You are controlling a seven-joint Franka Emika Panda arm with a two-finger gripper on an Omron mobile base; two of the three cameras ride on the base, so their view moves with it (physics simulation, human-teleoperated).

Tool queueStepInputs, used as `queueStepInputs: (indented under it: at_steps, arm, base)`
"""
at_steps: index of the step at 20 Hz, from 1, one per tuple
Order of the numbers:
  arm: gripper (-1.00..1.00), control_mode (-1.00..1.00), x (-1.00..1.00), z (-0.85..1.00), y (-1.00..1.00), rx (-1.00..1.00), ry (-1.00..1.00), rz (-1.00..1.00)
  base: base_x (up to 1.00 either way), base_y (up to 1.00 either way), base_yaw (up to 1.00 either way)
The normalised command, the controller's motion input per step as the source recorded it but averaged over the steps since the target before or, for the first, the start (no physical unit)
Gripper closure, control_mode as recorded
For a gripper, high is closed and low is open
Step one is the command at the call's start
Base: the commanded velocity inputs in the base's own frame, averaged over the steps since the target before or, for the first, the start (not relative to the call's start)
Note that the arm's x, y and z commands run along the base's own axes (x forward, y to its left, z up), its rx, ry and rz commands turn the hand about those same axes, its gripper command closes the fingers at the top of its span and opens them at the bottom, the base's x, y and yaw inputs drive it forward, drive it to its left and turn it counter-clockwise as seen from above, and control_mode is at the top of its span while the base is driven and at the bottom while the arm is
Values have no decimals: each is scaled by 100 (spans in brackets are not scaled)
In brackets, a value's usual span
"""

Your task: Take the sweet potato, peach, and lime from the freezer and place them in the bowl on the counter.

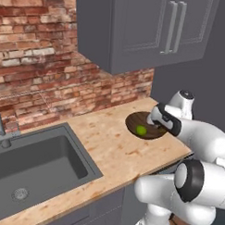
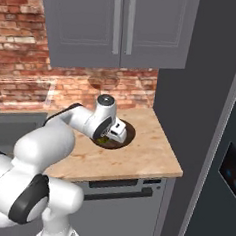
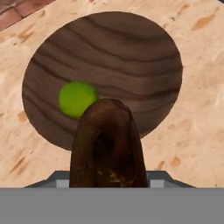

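Countertop of light tan wood grain (image 1: 117,147) is spreading across the middle of the left base view, carrying one wide dark brown wooden bowl (image 3: 113,48) at centre right. We are hovering our gripper (image 3: 107,175) over that bowl, fingers clenched around one knobbly dark brown sweet potato (image 3: 107,144). One small bright green lime (image 3: 76,98) is already lying inside. We are judging the next move as releasing it, then fetching the peach.

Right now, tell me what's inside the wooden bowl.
The lime lies in the bowl. The gripper holds the sweet potato above it, hiding part of the bowl's near side; no peach on the visible part.
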Motion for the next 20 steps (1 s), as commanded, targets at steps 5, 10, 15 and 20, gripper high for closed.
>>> queueStepInputs:
  at_steps: [5,10,15,20]
  arm:
    - [100,-100,33,-18,0,0,0,0]
    - [100,-100,40,-18,0,0,0,0]
    - [100,-100,33,-9,0,0,0,0]
    - [100,-100,30,-13,0,0,0,0]
  base:
    - [0,0,0]
    - [0,0,0]
    - [0,0,0]
    - [0,0,0]
